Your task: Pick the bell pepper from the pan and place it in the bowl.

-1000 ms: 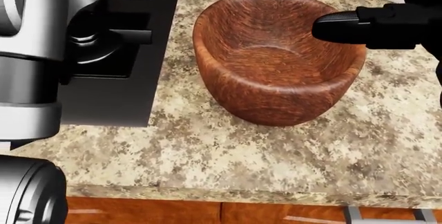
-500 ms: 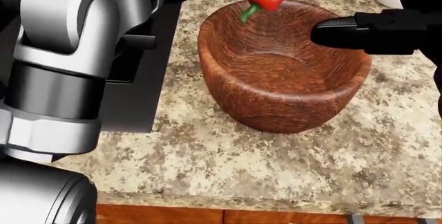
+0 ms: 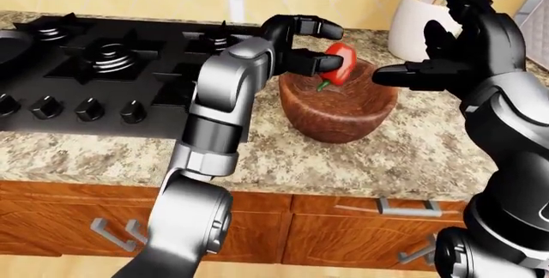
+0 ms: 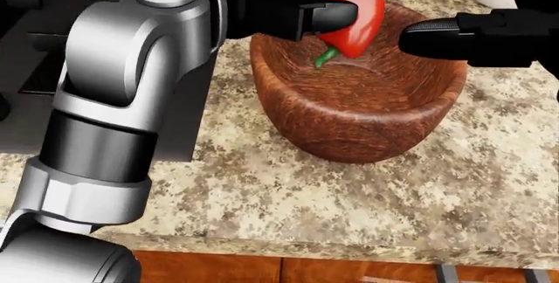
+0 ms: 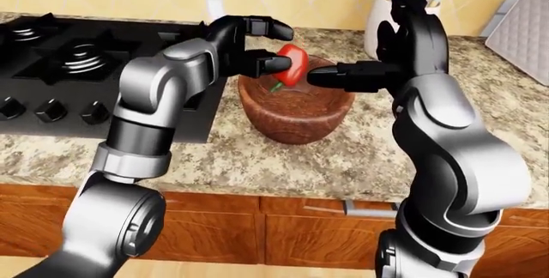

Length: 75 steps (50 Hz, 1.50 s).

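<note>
Nearest the camera runs the speckled granite counter (image 4: 349,191) above orange-brown wooden cabinet doors (image 3: 343,239). On it stands the round, dark-grained wooden bowl (image 4: 367,126), just beside the right edge of the black gas stove (image 3: 94,65).

What has changed is the pepper's position. 1 second ago only a scrap of red and green showed at the top edge of the head view, beyond the bowl's rim; half a second ago it hung at the far rim; now the glossy red bell pepper (image 4: 358,18) with its green stem (image 4: 325,57) sits over the bowl's hollow, stem pointing down. By my reading the carry is nearly over and only the release remains.

The left hand (image 3: 313,46) has its black fingers (image 4: 297,14) closed round the pepper's side, holding it clear of the wood; whether the stem tip touches the inner wall I cannot tell. The right hand (image 5: 386,65) is spread open and grips nothing, 1 finger (image 4: 454,37) reaching level over the bowl's right rim, close to the pepper but apart from it. Letting go from here should drop the pepper inside.

Farther off, a white utensil crock (image 3: 416,27) stands by the yellow wall. The pan does not show clearly.
</note>
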Available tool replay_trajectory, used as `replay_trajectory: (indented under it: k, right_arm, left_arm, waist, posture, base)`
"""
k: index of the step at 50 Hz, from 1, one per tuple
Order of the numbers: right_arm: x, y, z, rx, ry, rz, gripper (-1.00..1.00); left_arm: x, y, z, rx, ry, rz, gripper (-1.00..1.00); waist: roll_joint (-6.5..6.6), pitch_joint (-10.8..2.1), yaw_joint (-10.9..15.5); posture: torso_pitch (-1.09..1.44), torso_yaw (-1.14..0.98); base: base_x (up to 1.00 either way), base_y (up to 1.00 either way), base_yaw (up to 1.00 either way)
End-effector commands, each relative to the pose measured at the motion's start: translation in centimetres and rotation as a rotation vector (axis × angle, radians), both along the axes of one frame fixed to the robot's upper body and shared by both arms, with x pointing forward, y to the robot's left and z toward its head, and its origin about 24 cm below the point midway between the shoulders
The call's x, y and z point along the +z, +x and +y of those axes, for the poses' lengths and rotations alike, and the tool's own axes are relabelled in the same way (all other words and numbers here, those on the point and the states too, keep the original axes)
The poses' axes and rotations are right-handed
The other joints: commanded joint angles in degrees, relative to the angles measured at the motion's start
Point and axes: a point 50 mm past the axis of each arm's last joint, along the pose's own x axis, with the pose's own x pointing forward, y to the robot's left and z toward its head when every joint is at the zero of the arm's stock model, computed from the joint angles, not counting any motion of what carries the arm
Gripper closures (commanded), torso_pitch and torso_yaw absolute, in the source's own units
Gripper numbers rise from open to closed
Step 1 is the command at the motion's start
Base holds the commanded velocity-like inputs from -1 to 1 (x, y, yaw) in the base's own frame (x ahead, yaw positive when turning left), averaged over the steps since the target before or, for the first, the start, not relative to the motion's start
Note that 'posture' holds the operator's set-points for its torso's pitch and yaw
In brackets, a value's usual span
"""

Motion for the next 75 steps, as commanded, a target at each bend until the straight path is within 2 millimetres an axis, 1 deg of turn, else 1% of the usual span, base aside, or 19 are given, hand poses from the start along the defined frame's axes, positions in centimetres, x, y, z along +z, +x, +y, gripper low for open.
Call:
replay_trajectory:
  k: [1, 17, 21, 27, 31, 37, 41, 43, 45, 47, 51, 52, 56, 58, 67, 71, 75]
  right_arm:
    - [1.2, -0.5, 0.0, -0.007, -0.004, -0.077, -1.00]
    - [1.2, -0.4, 0.1, -0.005, 0.002, -0.078, -1.00]
    - [1.3, -0.5, 0.2, -0.003, 0.002, -0.079, -1.00]
    - [1.2, -0.4, 0.2, -0.001, 0.001, -0.077, -1.00]
    - [1.5, -0.4, 0.2, -0.001, 0.002, -0.080, -1.00]
    - [1.4, -0.3, 0.2, 0.000, 0.002, -0.080, -1.00]
    - [1.2, -0.3, 0.1, -0.002, 0.004, -0.079, -1.00]
    - [1.2, -0.4, 0.1, -0.002, 0.005, -0.077, -1.00]
    - [1.1, -0.4, 0.2, -0.002, 0.005, -0.076, -1.00]
    - [1.2, -0.4, 0.2, -0.001, 0.005, -0.077, -1.00]
    - [1.1, -0.4, 0.3, 0.000, 0.006, -0.076, -1.00]
    - [1.1, -0.5, 0.3, 0.000, 0.006, -0.076, -1.00]
    - [1.2, -0.3, 0.4, 0.002, 0.005, -0.078, -1.00]
    - [1.5, -0.3, 0.5, 0.003, 0.005, -0.081, -1.00]
    - [3.1, 0.4, 1.1, 0.010, -0.005, -0.100, -1.00]
    - [4.2, 0.8, 1.4, 0.018, -0.013, -0.104, -1.00]
    - [4.8, 1.1, 1.7, 0.018, -0.030, -0.106, -1.00]
  left_arm:
    - [2.8, -0.7, -0.3, -0.026, -0.036, -0.117, 0.29]
    - [1.6, -0.7, -0.6, -0.048, -0.003, -0.098, 0.28]
    - [1.7, -0.8, -0.6, -0.050, 0.002, -0.101, 0.27]
    - [1.6, -0.8, -0.7, -0.057, 0.009, -0.100, 0.21]
    - [1.3, -0.7, -0.7, -0.057, 0.014, -0.098, 0.11]
    - [1.1, -0.8, -1.0, -0.065, 0.019, -0.095, 0.08]
    - [1.1, -0.8, -1.0, -0.067, 0.021, -0.095, -0.02]
    - [1.1, -0.8, -1.0, -0.067, 0.022, -0.096, -0.11]
    - [1.0, -0.8, -0.9, -0.067, 0.022, -0.096, -0.39]
    - [1.1, -0.8, -0.9, -0.067, 0.022, -0.096, -0.49]
    - [1.1, -0.9, -0.9, -0.064, 0.020, -0.095, -0.62]
    - [1.1, -0.9, -0.8, -0.064, 0.018, -0.096, -0.69]
    - [1.2, -0.6, -0.6, -0.044, 0.003, -0.099, -0.79]
    - [1.6, -0.5, -0.4, -0.027, -0.010, -0.106, -1.00]
    - [4.3, 0.0, 1.4, 0.079, -0.081, -0.176, -1.00]
    - [5.6, 0.0, 2.7, 0.141, -0.094, -0.221, -1.00]
    - [6.3, -0.1, 4.2, 0.209, -0.121, -0.247, -1.00]
  waist:
    - [-0.27, -1.75, 0.0]
    - [-0.30, -1.96, 0.0]
    - [-0.32, -2.01, 0.0]
    - [-0.34, -2.03, 0.0]
    - [-0.35, -2.05, 0.0]
    - [-0.39, -2.02, 0.0]
    - [-0.45, -2.04, 0.0]
    - [-0.47, -2.02, 0.0]
    - [-0.48, -2.02, 0.0]
    - [-0.47, -2.01, 0.0]
    - [-0.42, -1.99, 0.0]
    - [-0.42, -2.00, 0.0]
    - [-0.43, -1.99, 0.0]
    - [-0.42, -1.99, 0.0]
    - [-0.14, -1.80, -0.1]
    - [0.07, -1.80, -0.2]
    - [0.36, -1.68, -0.2]
  posture:
    - [0.00, 0.00]
    - [0.00, 0.00]
    - [0.00, 0.00]
    - [0.00, 0.00]
    - [0.00, 0.00]
    - [0.00, 0.00]
    - [0.00, 0.00]
    - [0.00, 0.00]
    - [0.00, 0.00]
    - [0.00, 0.00]
    - [0.00, 0.00]
    - [0.00, 0.00]
    - [0.00, 0.00]
    - [0.00, 0.00]
    - [0.00, 0.00]
    - [0.00, 0.00]
    - [0.00, 0.00]
  base:
    - [0.00, 0.00, 0.00]
    - [0.00, 0.00, 0.00]
    - [0.00, 0.00, 0.00]
    - [0.00, 0.00, 0.00]
    - [0.00, 0.00, 0.00]
    - [0.00, 0.00, 0.00]
    - [0.00, 0.00, 0.00]
    - [0.00, 0.00, 0.00]
    - [0.00, 0.00, 0.00]
    - [0.00, 0.00, 0.00]
    - [0.00, 0.00, 0.00]
    - [0.00, 0.00, 0.00]
    - [0.00, 0.00, 0.00]
    - [0.00, 0.00, 0.00]
    - [0.00, 0.00, 0.00]
    - [0.00, 0.00, 0.00]
    - [0.00, 0.00, 0.00]
